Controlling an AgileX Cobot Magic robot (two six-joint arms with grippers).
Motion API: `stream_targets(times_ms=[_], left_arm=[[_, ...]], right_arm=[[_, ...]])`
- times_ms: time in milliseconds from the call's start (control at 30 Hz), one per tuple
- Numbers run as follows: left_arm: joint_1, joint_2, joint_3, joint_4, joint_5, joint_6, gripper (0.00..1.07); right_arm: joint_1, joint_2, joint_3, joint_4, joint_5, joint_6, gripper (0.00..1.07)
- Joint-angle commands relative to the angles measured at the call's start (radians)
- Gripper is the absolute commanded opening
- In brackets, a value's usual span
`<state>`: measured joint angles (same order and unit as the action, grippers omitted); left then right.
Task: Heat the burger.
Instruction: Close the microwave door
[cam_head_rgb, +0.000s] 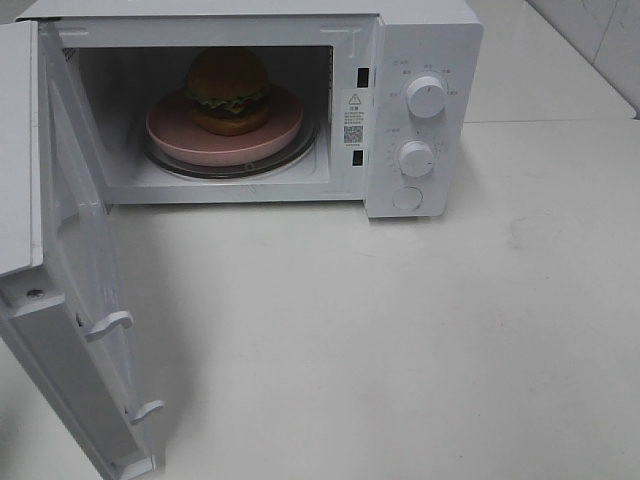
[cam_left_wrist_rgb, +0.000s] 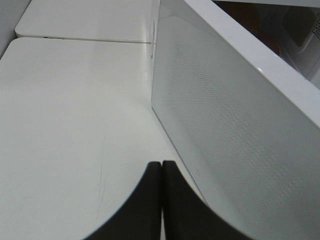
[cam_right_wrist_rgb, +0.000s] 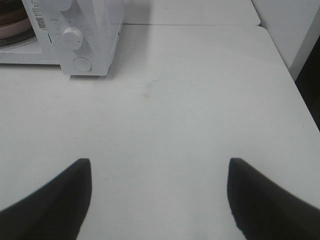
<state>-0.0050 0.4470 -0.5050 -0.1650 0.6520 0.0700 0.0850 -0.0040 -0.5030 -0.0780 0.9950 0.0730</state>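
Observation:
The burger (cam_head_rgb: 228, 90) sits on a round pink plate (cam_head_rgb: 285, 125) on the glass turntable inside the white microwave (cam_head_rgb: 420, 40), whose door (cam_head_rgb: 75, 300) hangs wide open at the left. Neither arm shows in the exterior high view. In the left wrist view my left gripper (cam_left_wrist_rgb: 161, 167) is shut, its dark fingers pressed together with nothing between them, close beside the outer face of the open door (cam_left_wrist_rgb: 230, 130). My right gripper (cam_right_wrist_rgb: 160, 170) is open over bare table, well in front of the microwave's control panel (cam_right_wrist_rgb: 75, 37).
The microwave has two white knobs (cam_head_rgb: 427, 97) and a round button (cam_head_rgb: 407, 198) on its right panel. White tabletop (cam_head_rgb: 400, 340) stretches in front of it. A seam between two table sections (cam_left_wrist_rgb: 85, 40) lies beyond the door. A dark gap (cam_right_wrist_rgb: 310, 85) marks the table's right edge.

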Motion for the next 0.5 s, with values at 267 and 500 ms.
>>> stream_targets(times_ms=[267, 500], left_arm=[[0.005, 0.182, 0.132, -0.083, -0.419, 0.119, 0.00], [0.005, 0.315, 0.217, -0.083, -0.717, 0.125, 0.00]], right_arm=[[-0.004, -0.028, 0.004, 0.001, 0.000, -0.016, 0.74], [-0.004, -0.028, 0.004, 0.001, 0.000, -0.016, 0.74]])
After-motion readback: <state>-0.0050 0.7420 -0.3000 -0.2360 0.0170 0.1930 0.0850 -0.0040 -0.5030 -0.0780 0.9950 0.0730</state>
